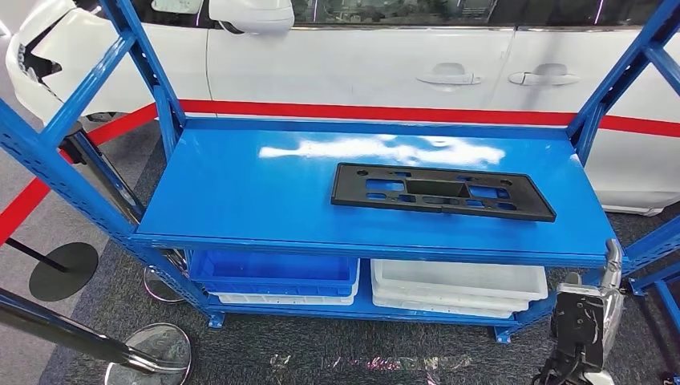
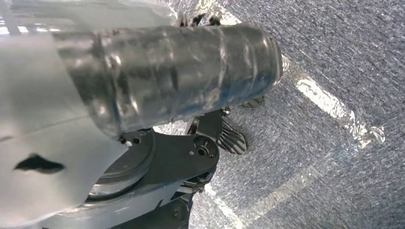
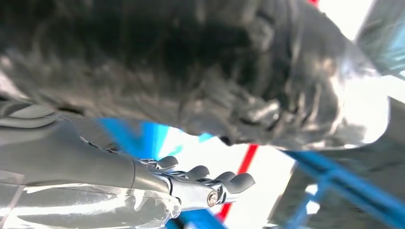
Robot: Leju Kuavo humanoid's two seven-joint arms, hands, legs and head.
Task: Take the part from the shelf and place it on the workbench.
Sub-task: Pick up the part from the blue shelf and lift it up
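The part, a flat black plastic panel [image 1: 443, 192] with several cut-outs, lies on the top board of the blue shelf [image 1: 240, 192], right of its middle. My right arm [image 1: 587, 319] hangs low at the shelf's front right corner, well below and in front of the part. In the right wrist view my right hand [image 3: 200, 181] holds nothing, its dark fingers side by side and only slightly bent. My left hand's taped grey cover [image 2: 167, 76] hangs over grey carpet; its fingers are almost wholly hidden behind it.
A blue bin [image 1: 277, 273] and a white bin [image 1: 457, 282] sit on the shelf's lower board. Blue uprights [image 1: 152, 72] frame the shelf. A white car [image 1: 361, 56] stands behind it. Stanchion bases [image 1: 62, 271] rest on the floor at the left.
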